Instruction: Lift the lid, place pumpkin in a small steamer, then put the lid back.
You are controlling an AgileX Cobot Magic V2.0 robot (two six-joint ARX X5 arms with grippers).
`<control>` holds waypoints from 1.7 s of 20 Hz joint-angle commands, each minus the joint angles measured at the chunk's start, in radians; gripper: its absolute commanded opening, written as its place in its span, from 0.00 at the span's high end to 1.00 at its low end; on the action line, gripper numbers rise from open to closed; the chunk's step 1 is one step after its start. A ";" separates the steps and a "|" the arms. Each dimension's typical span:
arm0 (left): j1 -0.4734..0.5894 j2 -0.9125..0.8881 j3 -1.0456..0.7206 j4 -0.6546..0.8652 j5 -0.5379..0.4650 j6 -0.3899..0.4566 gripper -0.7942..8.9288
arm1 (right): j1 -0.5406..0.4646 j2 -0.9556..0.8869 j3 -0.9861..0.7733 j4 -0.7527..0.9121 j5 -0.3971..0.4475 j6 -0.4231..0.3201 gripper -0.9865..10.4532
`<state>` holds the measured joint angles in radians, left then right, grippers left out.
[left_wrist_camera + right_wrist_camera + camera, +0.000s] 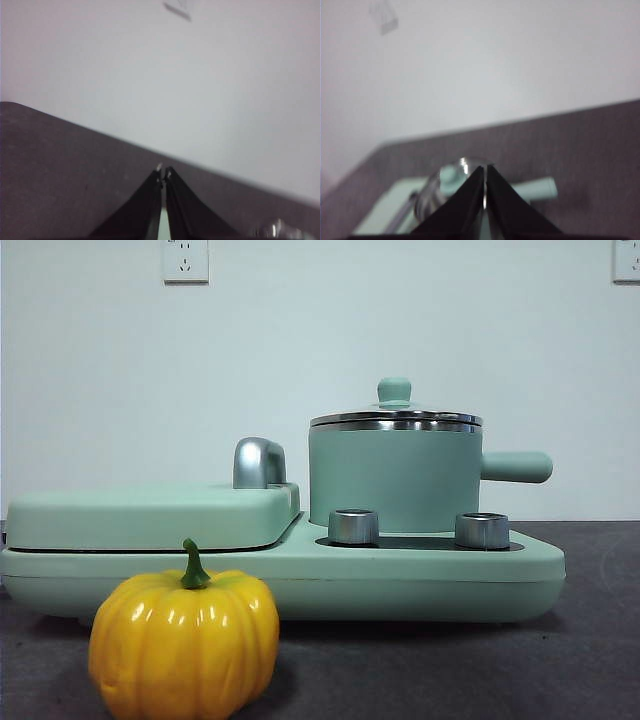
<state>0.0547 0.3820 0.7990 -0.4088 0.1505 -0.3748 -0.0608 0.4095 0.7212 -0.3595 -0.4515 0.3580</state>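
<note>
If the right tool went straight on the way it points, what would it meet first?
Probably the lid on the pot: it lies just beyond the shut right tool. Blur leaves the depth unclear.

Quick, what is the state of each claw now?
Left claw: closed, holding nothing.
Right claw: closed, holding nothing, above the lid.

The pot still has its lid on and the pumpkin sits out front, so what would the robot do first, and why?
Probably open the right gripper and lower it onto the lid knob: both grippers look shut and empty, the right one hangs nearest, and the lid covers the small steamer.
</note>
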 commanded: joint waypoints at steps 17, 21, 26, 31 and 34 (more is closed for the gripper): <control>-0.245 0.289 0.123 -0.309 0.363 0.705 0.90 | 0.356 0.213 0.115 -0.339 0.113 -0.670 0.91; -0.327 0.320 0.123 -0.326 0.340 0.797 0.88 | 0.420 0.225 0.115 -0.347 0.143 -0.742 0.90; -0.385 0.341 0.123 -0.312 0.340 0.812 0.59 | 0.443 0.230 0.115 -0.348 0.147 -0.760 0.65; -0.409 0.352 0.123 -0.264 0.340 0.804 0.60 | 0.443 0.229 0.115 -0.348 0.193 -0.748 0.64; -0.418 0.370 0.123 -0.207 0.339 0.769 0.60 | 0.443 0.229 0.115 -0.348 0.195 -0.723 0.64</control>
<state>-0.3580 0.7391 0.8970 -0.6384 0.4938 0.4164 0.3779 0.6327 0.8204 -0.7109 -0.2577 -0.3840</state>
